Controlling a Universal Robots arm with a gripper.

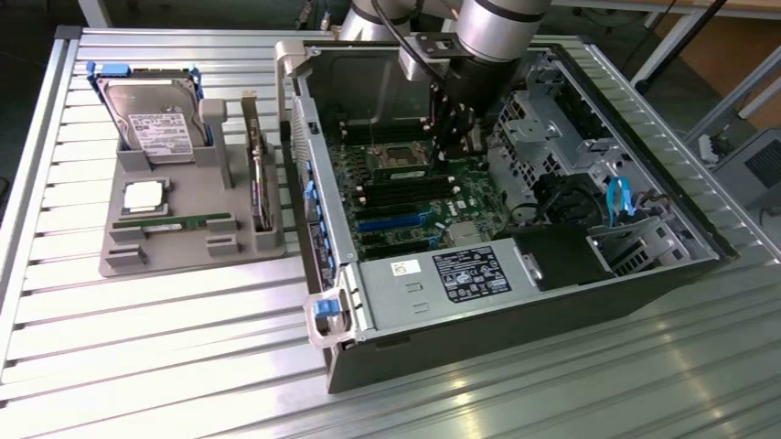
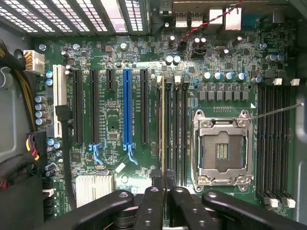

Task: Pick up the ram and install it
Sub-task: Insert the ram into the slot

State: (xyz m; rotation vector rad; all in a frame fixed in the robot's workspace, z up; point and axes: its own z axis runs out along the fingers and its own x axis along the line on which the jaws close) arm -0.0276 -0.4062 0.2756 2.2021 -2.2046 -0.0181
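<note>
the tool (image 2: 163,183) pinched the ram (image 2: 163,124) edge-down, aligned along the memory slots (image 2: 180,129). that line suited seating it beside the processor socket (image 2: 222,148).

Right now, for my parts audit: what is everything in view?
table: one, silver, under everything
tray: one, grey, beside the case
hard drive: one, silver, standing in the tray
processor: one, silver, flat on the tray
second ram: one, green, on edge in the tray
card: one, dark, on edge in the tray
case: one, black, open on the table
motherboard: one, green, inside the case
socket: one, silver, empty
ram: one, green, in the end effector, along a slot by the socket
arm: one, grey, reaching into the case
end effector: one, black, shut on the ram
</note>
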